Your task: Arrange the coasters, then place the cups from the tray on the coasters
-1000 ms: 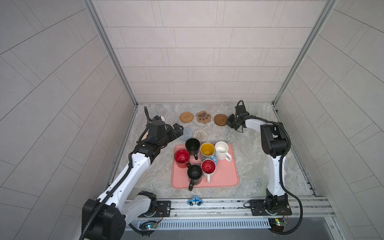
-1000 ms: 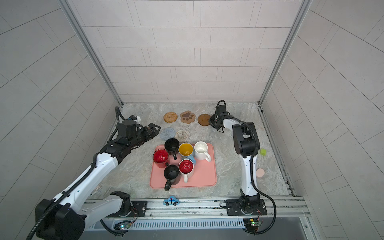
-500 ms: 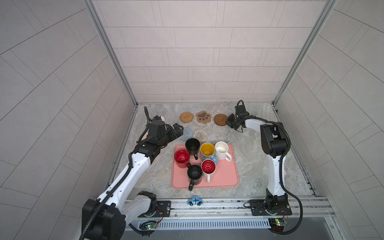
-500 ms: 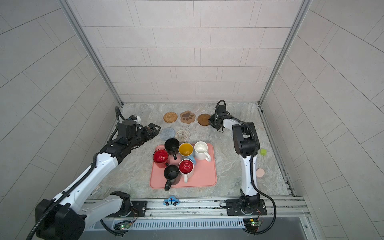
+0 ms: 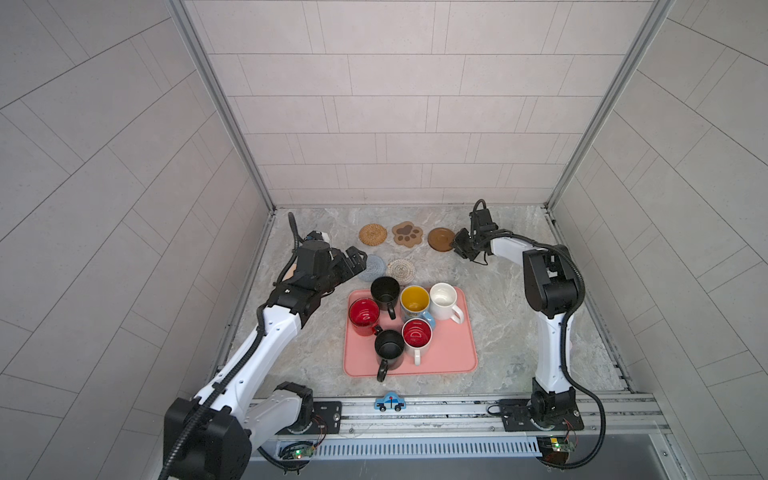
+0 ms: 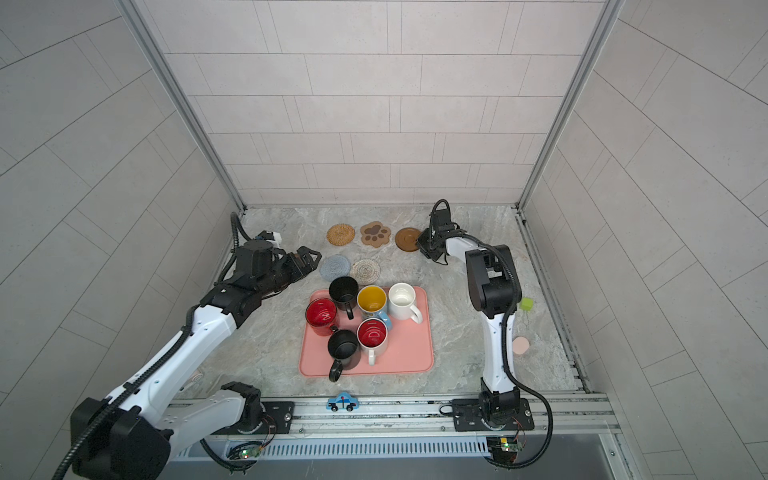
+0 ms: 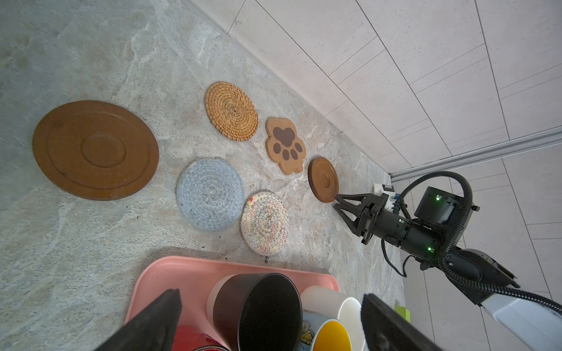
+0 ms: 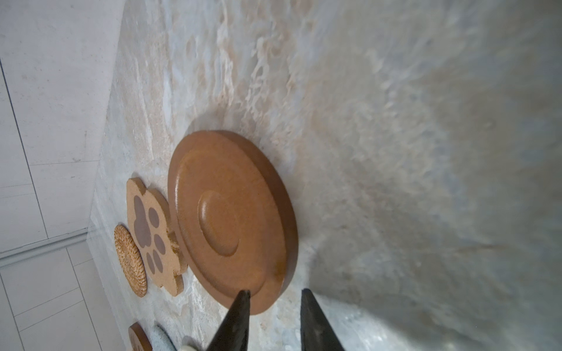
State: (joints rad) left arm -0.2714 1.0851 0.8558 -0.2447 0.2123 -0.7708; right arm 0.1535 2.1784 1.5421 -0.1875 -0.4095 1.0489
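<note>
Your right gripper [image 8: 273, 293] is parted only narrowly and holds nothing. One tip is over the rim of the dark brown round wooden coaster [image 8: 231, 218], which lies flat just ahead. Your left gripper [image 5: 356, 261] gapes wide and empty, with the salmon-pink rectangular tray [image 5: 449, 357] of six handled mugs [image 5: 414, 301] close before its fingertips.

In both top views the left arm [image 5: 286, 307] hides one brown wooden coaster [image 7: 95, 150].

right gripper [image 8: 275, 290] fingers [image 8: 237, 319] now slightly parted, clamp on brown wooden coaster [image 8: 231, 218] rim loosened
</note>
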